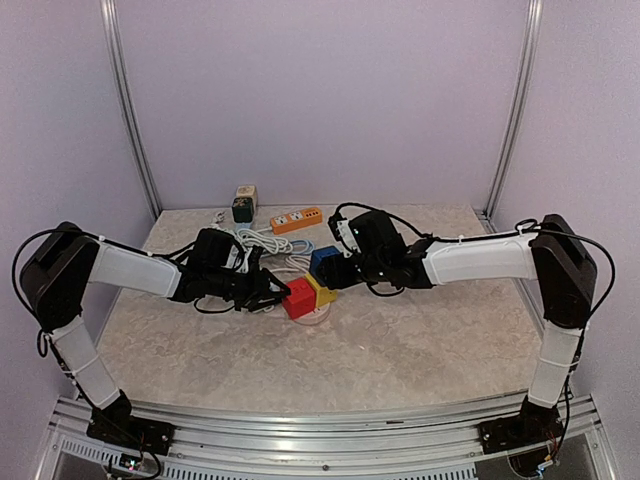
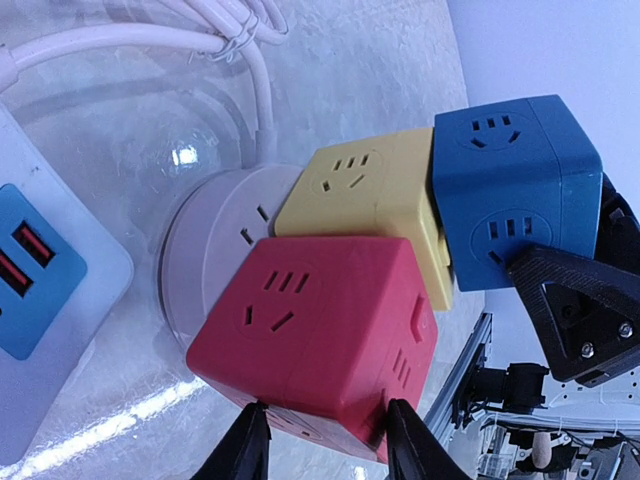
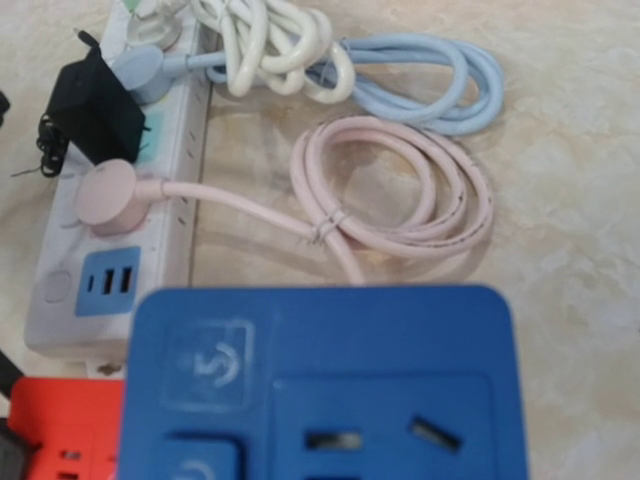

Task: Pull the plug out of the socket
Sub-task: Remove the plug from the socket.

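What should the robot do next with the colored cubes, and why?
Probably the right end effector should pull the blue cube gently away from the yellow cube, while the left end effector holds the red cube steady. Both cubes look gripped, and the blue one sits plugged against the yellow one.
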You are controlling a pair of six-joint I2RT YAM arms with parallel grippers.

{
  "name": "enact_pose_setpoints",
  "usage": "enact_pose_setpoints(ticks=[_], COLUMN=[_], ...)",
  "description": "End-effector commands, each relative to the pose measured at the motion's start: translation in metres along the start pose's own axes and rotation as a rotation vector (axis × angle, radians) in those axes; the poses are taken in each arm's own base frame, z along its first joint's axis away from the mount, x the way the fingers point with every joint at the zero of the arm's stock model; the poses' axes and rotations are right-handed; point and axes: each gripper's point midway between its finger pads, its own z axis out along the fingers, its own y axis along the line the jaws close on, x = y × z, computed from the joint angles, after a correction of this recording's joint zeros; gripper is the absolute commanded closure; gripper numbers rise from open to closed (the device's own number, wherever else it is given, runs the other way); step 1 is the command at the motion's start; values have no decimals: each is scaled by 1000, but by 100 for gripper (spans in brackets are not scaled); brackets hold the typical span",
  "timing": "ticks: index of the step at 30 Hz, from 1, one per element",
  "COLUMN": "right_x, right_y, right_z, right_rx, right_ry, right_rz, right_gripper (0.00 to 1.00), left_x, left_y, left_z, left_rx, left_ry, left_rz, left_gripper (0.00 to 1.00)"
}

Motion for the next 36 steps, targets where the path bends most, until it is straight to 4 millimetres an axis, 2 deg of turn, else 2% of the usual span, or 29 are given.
enact_pose_setpoints(ticks=[1,10,14,19,22,25,30,36], right_x=[0,3,4,6,6,5,2,1], right_y=[35,31,31,34,37,40,42,43], right_z=[-7,-4,-5,-4,-2,-2,-4,-4], right_rx=[-161,-39,26,19,0,-15,-24,-24], right_ry=[9,21,28,38,42,42,35,36], right_rz=[66,-3,-53,-65,-64,-60,-52,-49], right_gripper=[100,100,100,100,100,100,100,100], left_x=[13,12,-2,-25,-34,-32,-20,-16], left_y=[20,23,15,-10,-25,-37,-43,-43], left_z=[13,11,-7,-41,-51,-50,-32,-11], left_rx=[-70,-104,-164,-192,-181,-160,-146,-104], left_ry=[34,-3,-106,-248,-292,-289,-259,-262], left_rz=[2,20,110,279,407,545,754,861], left_gripper=[62,63,48,28,21,14,9,5])
